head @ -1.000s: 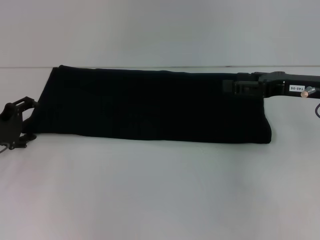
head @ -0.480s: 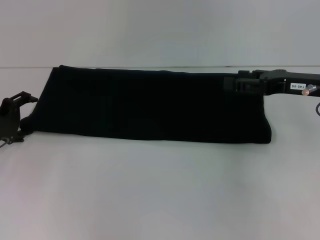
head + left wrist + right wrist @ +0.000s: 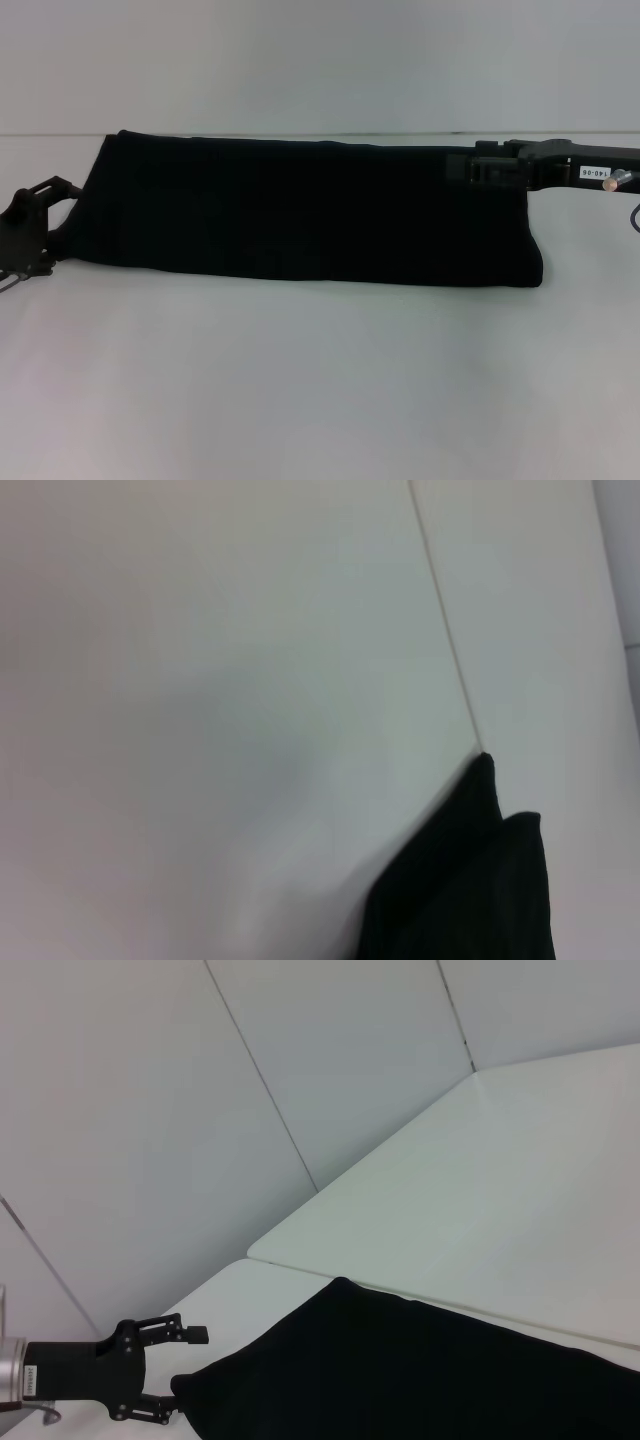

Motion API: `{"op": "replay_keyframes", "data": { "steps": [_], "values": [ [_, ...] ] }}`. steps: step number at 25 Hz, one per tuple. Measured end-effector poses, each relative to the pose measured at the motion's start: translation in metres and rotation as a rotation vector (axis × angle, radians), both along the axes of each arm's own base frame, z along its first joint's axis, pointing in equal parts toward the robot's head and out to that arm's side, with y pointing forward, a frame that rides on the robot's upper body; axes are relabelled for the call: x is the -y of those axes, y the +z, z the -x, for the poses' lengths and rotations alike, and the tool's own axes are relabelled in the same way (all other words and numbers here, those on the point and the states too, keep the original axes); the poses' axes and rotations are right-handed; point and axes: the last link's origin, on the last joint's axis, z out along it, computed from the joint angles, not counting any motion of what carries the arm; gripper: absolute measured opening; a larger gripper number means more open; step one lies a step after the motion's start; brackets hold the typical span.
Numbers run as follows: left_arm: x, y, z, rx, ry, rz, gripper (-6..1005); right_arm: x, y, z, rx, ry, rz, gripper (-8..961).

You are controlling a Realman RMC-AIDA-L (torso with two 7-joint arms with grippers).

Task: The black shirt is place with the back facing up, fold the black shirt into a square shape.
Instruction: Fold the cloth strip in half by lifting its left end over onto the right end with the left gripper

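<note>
The black shirt (image 3: 300, 210) lies folded into a long flat strip across the white table (image 3: 320, 380); no lettering shows. My left gripper (image 3: 55, 225) is at the strip's left end, low over the table. In the right wrist view the left gripper (image 3: 180, 1375) is open, its jaws on either side of the shirt's (image 3: 420, 1380) end corner. My right gripper (image 3: 453, 170) reaches in from the right over the strip's far right corner. The left wrist view shows only a corner of the shirt (image 3: 460, 880).
The table's far edge (image 3: 300, 133) runs just behind the shirt, with another white tabletop (image 3: 320, 60) beyond. Bare table lies in front of the strip and to its right.
My left gripper drew back to the left, then came back toward the shirt's left end and a little higher. My right gripper held still. The shirt has not moved.
</note>
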Motion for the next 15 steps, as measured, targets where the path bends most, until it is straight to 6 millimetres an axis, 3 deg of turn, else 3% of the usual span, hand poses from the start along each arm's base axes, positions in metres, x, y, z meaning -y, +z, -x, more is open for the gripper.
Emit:
{"op": "replay_keyframes", "data": {
  "steps": [5, 15],
  "values": [
    [0.002, 0.0, 0.002, -0.031, -0.029, 0.003, 883, 0.0, 0.0, 0.0, 0.0, 0.001, 0.001, 824],
    [0.009, -0.003, 0.01, -0.089, -0.042, 0.017, 683, 0.0, 0.001, 0.001, -0.001, 0.006, -0.001, 823]
  ]
}}
